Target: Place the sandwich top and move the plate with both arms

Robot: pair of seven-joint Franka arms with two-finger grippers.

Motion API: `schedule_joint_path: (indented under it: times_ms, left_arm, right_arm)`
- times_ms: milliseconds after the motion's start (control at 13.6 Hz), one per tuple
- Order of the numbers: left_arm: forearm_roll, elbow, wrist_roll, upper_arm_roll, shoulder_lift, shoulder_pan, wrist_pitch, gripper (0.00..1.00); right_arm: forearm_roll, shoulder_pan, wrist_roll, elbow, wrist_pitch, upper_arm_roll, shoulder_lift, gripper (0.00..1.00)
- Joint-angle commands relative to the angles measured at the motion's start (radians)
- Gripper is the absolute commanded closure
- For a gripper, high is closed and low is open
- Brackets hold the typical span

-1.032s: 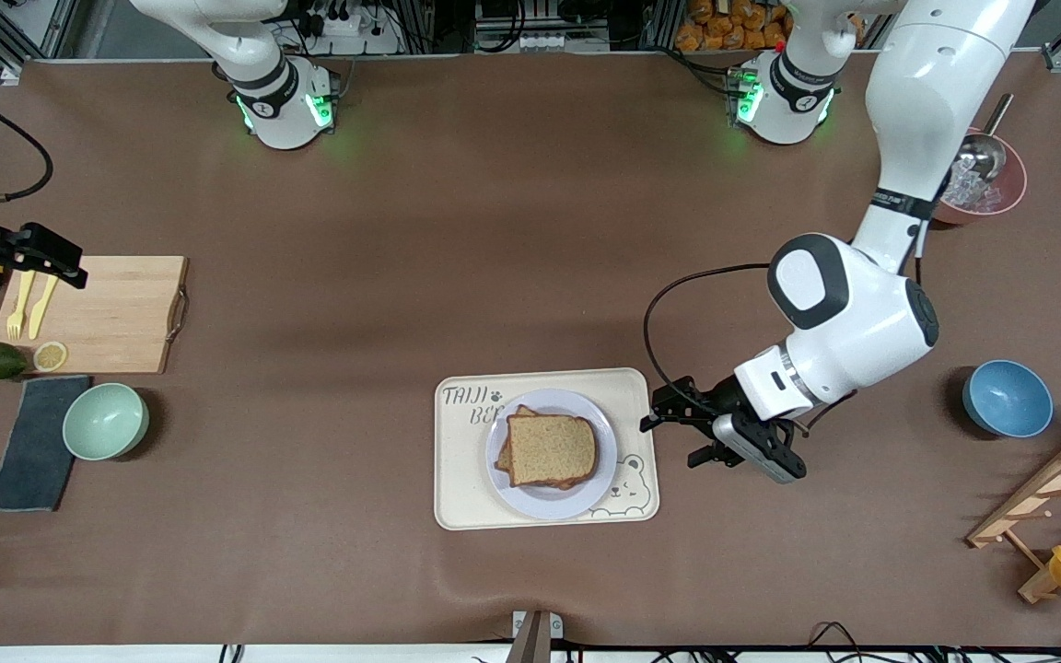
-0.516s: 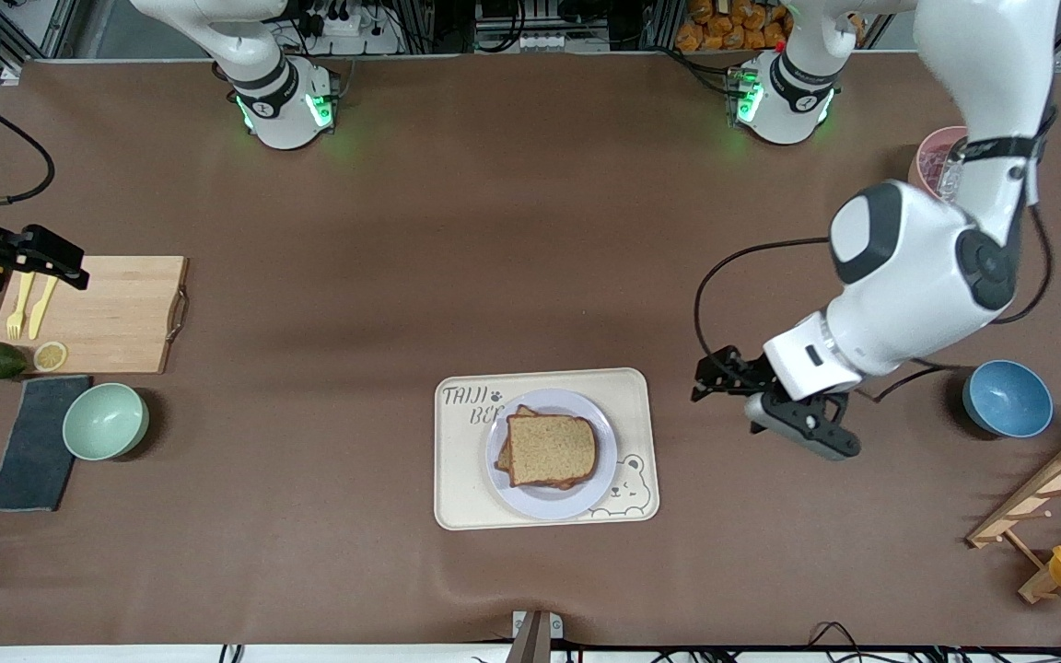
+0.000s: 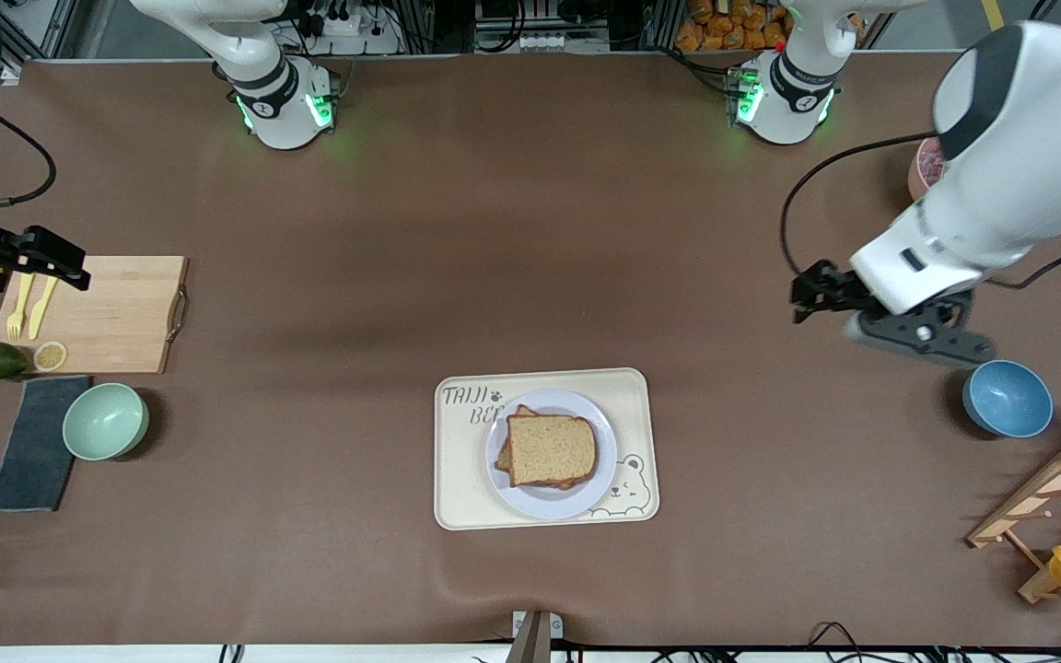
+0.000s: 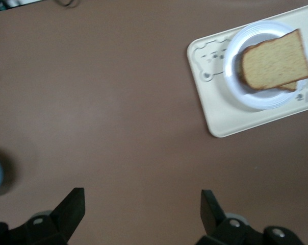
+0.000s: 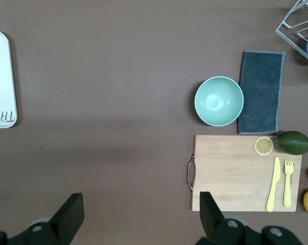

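Brown table (image 3: 494, 230) holds one plate (image 3: 551, 505), one sandwich top (image 3: 553, 448).

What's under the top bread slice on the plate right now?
Under the sandwich top, only a second slice's edge peeks out; any filling is covered. Both sit on the plate, which rests on the tray.

White jointed arms (image 3: 1000, 175), black bands, black cables, green-lit bases (image 3: 286, 106).
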Motion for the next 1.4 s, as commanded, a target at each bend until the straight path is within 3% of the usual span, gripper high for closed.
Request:
schedule_joint_path:
  times_ms: [0, 516, 885, 1106, 1327]
  left_arm:
    - [0.148, 0.002, -0.009, 0.001, -0.065, 0.010, -0.077, 0.00]
    - [0.055, 0.022, -0.019, 0.022, -0.135, 0.101, -0.236, 0.00]
    - [0.055, 0.028, -0.012, 0.024, -0.138, 0.105, -0.246, 0.00]
    - [0.015, 0.006, -0.022, 0.031, -0.201, 0.135, -0.250, 0.00]
    - [0.001, -0.055, -0.025, 0.210, -0.259, -0.003, -0.250, 0.00]
  right_arm:
    - [-0.008, -0.004, 0.013, 0.002, -0.003, 0.007, 0.001, 0.00]
    - [-0.008, -0.002, 0.013, -0.012, -0.002, 0.007, -0.007, 0.00]
    - [-0.008, -0.002, 0.013, -0.012, 0.000, 0.007, -0.005, 0.00]
    - [-0.008, -0.002, 0.013, -0.012, 0.001, 0.007, -0.005, 0.00]
    - [-0.008, -0.002, 0.013, -0.012, 0.000, 0.007, -0.004, 0.00]
